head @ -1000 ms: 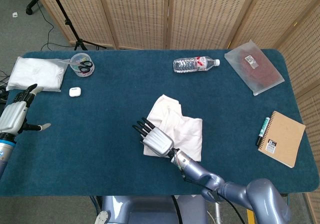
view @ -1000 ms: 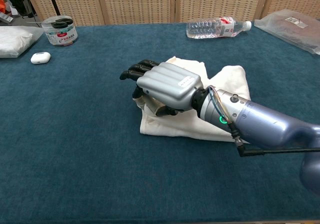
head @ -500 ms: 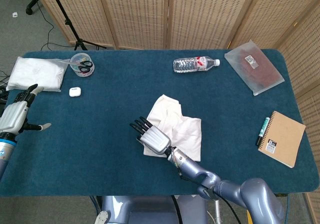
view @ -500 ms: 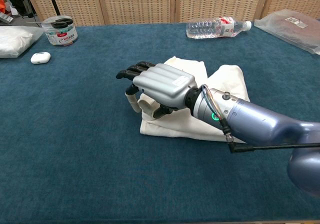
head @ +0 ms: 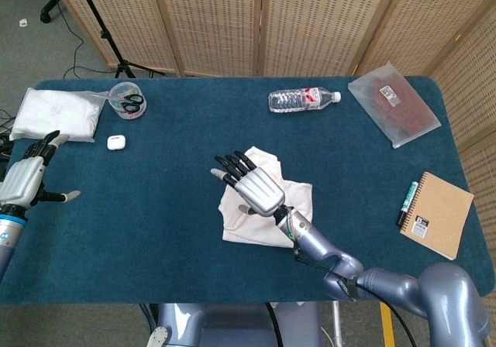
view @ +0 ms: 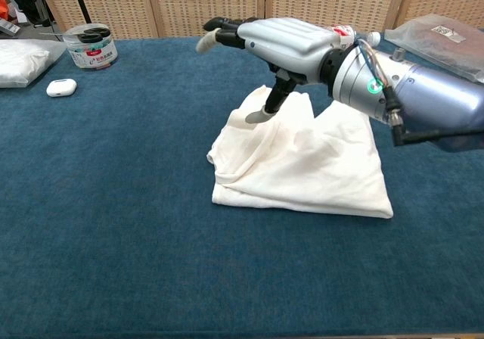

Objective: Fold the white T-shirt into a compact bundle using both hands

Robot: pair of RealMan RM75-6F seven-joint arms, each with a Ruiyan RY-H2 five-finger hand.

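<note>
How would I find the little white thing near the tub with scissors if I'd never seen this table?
Look at the far left end of the blue table, where a folded white cloth lies. Beside it stands a clear round tub holding scissors. The earbud case sits just in front of that tub: a small, smooth, rounded white box, much smaller than anything near it.

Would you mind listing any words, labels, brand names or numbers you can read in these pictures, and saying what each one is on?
No text here is sharp enough to quote.
Water bottle: red and white label, wording too small to read.
Round tub: printed band, blurred.
Notebook: small dark corner label, unreadable.
Clear bag: small sticker, unreadable.
Marker pen: print too small.
White T-shirt: no print visible.
</note>
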